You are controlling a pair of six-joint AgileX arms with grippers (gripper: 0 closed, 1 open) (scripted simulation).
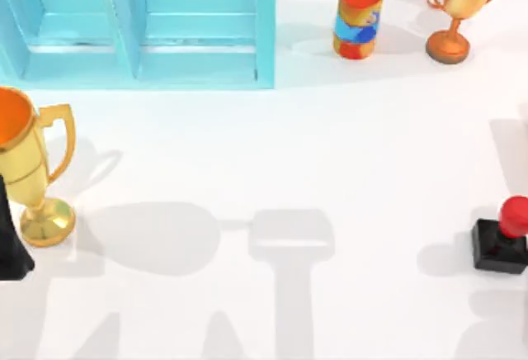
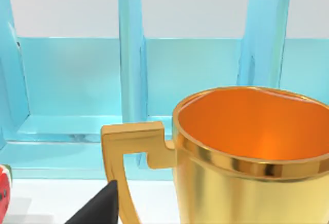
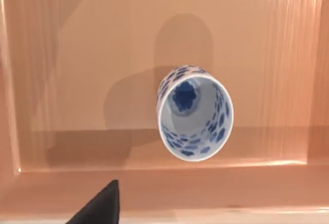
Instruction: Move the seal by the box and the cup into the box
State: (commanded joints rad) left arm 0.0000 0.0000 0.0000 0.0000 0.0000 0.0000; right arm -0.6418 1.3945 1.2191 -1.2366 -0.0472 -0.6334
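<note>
Two trophies stand on the table: one gold trophy (image 1: pixel 29 170) at the left edge and one smaller orange-gold trophy (image 1: pixel 459 9) at the far right. There is one seal (image 1: pixel 503 236), one orange cylinder (image 1: pixel 358 20) with a blue band, and one blue shelf unit (image 1: pixel 140 26). One cup (image 3: pixel 194 112) sits inside one wooden box (image 3: pixel 77 54).

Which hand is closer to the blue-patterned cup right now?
Right. The right hand is above the cup, which sits in the box; the left hand is beside the gold trophy at the table's left edge.
</note>
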